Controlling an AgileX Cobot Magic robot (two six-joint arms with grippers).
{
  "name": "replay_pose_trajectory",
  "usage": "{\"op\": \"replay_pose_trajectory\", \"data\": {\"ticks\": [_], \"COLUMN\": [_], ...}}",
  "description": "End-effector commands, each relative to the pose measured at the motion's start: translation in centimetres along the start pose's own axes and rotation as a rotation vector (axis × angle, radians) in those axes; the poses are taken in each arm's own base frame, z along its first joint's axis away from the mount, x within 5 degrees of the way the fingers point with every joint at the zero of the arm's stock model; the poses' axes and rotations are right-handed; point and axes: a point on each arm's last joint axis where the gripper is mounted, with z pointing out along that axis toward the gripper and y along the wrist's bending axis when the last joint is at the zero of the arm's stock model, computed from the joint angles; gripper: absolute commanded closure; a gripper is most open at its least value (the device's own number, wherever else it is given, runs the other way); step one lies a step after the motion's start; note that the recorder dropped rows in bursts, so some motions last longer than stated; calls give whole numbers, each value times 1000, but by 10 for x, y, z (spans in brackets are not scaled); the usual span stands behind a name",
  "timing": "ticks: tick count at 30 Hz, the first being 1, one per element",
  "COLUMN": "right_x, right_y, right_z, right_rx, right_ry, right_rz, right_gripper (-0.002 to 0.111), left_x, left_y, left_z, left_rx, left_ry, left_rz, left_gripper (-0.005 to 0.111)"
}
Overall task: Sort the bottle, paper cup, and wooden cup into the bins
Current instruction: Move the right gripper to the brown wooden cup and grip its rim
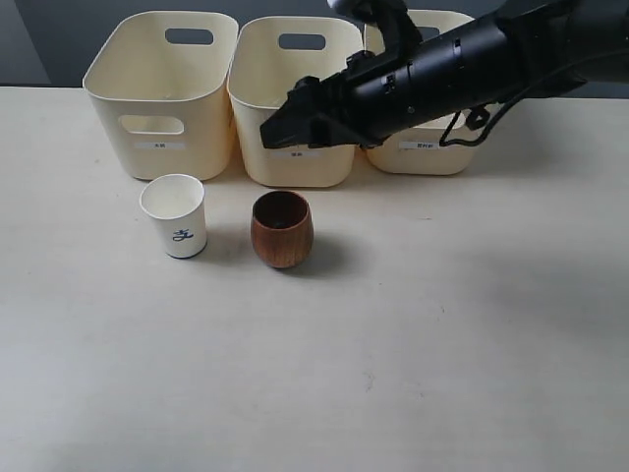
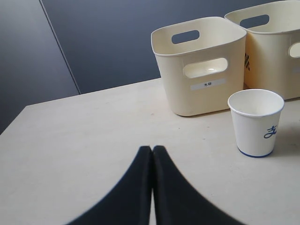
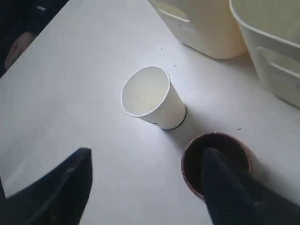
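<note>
Two items stand unsorted on the desk (image 1: 442, 344) before three cream-yellow plastic bins (image 1: 211, 147): white paper cup (image 1: 174, 214) left, reddish-brown wooden cup (image 1: 282, 229) right. Clear bottle: not visible, status unknown. Right hand (image 1: 280, 126) hangs spread wide, empty, just beyond the wooden cup; left hand (image 2: 152, 150) closed, empty.

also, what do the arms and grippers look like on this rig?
Right arm: glossy black, roughly cylindrical, thin black cable looping off its wrist. Right gripper: black, tapering to blunt fingers. Left gripper: two smooth black fingers, curved, narrowing to thin tips. No markings visible. Left arm itself not in view.
</note>
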Motion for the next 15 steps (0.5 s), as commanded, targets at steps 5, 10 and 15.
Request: {"op": "replay_pose_trajectory", "data": {"ticks": [5,10,15], "right_x": [6,9,24], "right_y": [-14,-12,-18], "right_z": [3,6,39], "right_rx": [227,223,235], "right_ry": [38,57,102], "right_rz": [92,121,138], "right_gripper": [44,44,44], "left_x": [0,0,0], "left_y": [0,0,0], "left_z": [0,0,0], "left_rx": [2,2,2], "left_ry": [-10,-10,-10], "left_rz": [-1,-1,-1], "left_gripper": [107,107,107]}}
